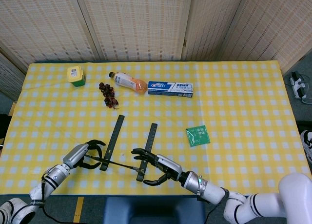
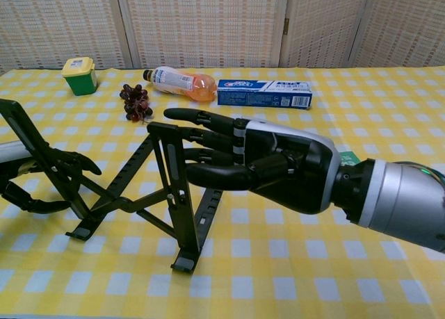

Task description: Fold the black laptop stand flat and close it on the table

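Observation:
The black laptop stand (image 2: 142, 194) stands unfolded near the table's front edge, its two arms raised and its cross links spread. From above it shows as two bars (image 1: 113, 140) joined by a thin link. My left hand (image 2: 49, 180) curls its fingers around the stand's left raised arm, with the thumb below; the same hand (image 1: 84, 154) shows in the head view at the link's left end. My right hand (image 2: 278, 166) is stretched out flat, its fingertips (image 2: 182, 115) reaching past the top of the right raised arm. I cannot tell whether they touch it.
At the back lie a yellow-lidded jar (image 1: 76, 75), dark grapes (image 1: 108, 94), a bottle (image 1: 127, 82) and a toothpaste box (image 1: 170, 89). A green packet (image 1: 197, 135) lies right of the stand. The yellow checked table's front edge (image 1: 146, 192) is just in front of both hands.

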Available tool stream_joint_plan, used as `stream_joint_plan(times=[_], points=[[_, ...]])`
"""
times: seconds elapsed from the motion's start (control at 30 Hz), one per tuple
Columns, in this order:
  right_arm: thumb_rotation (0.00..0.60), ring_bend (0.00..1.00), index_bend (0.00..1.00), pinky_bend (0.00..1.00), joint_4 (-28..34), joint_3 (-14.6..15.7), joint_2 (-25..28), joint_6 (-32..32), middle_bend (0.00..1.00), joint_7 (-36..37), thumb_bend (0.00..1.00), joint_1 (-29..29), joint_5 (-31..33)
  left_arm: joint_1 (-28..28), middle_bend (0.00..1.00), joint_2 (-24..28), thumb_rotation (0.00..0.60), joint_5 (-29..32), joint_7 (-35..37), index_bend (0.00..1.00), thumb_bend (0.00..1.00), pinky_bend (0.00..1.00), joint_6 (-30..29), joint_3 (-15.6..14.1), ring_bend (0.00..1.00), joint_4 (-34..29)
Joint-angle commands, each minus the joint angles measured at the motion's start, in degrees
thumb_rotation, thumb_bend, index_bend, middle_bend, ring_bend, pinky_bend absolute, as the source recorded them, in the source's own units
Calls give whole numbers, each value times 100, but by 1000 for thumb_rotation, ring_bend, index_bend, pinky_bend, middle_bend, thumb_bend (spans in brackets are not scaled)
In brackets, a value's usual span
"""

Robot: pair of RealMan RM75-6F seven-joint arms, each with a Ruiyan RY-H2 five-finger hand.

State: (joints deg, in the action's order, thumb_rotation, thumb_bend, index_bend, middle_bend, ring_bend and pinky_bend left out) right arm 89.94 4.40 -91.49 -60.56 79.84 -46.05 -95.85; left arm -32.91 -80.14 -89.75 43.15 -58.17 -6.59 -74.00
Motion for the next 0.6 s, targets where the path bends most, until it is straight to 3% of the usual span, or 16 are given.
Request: stream_joint_plan(times=[0.03, 0.6], points=[[600, 85, 70, 0, -5, -2, -6, 5, 68, 0, 331, 0, 1, 11, 264, -2, 600, 8, 2, 566, 352, 207, 12, 9, 170, 4], [600, 82, 70, 0, -32, 5, -36, 32, 68, -23, 332, 25, 21, 21, 272, -8, 600, -111, 86, 596, 386, 204, 77, -7, 170, 7]])
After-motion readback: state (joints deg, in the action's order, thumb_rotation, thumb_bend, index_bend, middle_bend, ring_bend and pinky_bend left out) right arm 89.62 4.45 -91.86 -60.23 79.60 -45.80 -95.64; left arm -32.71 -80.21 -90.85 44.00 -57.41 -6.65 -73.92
